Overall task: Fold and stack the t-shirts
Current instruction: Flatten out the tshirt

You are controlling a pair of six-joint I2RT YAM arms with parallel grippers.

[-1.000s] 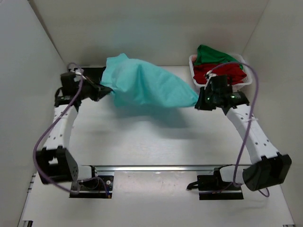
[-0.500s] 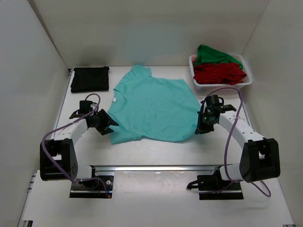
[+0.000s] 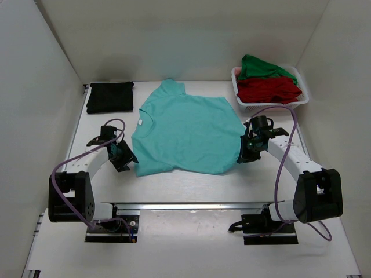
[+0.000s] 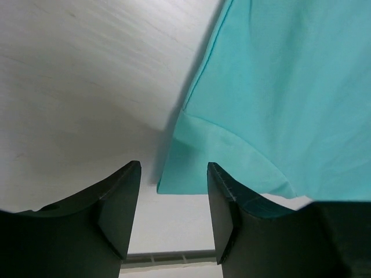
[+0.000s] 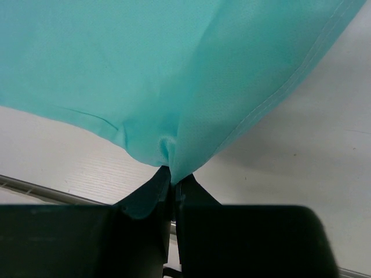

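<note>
The teal t-shirt [image 3: 185, 133] lies spread flat in the middle of the table, its white neck label [image 3: 139, 121] toward the left. My left gripper [image 3: 128, 160] is open just off the shirt's near left corner; in the left wrist view that teal corner [image 4: 197, 156] lies just ahead of the open gripper [image 4: 173, 197], touching neither finger. My right gripper [image 3: 243, 153] is shut on the shirt's right edge, where the teal cloth [image 5: 174, 69] is pinched into a fold at the gripper [image 5: 172, 179]. A folded black t-shirt [image 3: 110, 97] lies at the back left. Red [image 3: 266, 90] and green [image 3: 261, 66] t-shirts sit bunched in the basket.
The white lattice basket [image 3: 302, 102] stands at the back right corner. White walls close in the table on the left, back and right. A metal rail [image 3: 191, 205] runs across near the arm bases.
The teal shirt was hanging in the air between both grippers and now lies flat on the table. The left gripper opened, let go of it and drew back slightly. The right gripper stays shut on it.
</note>
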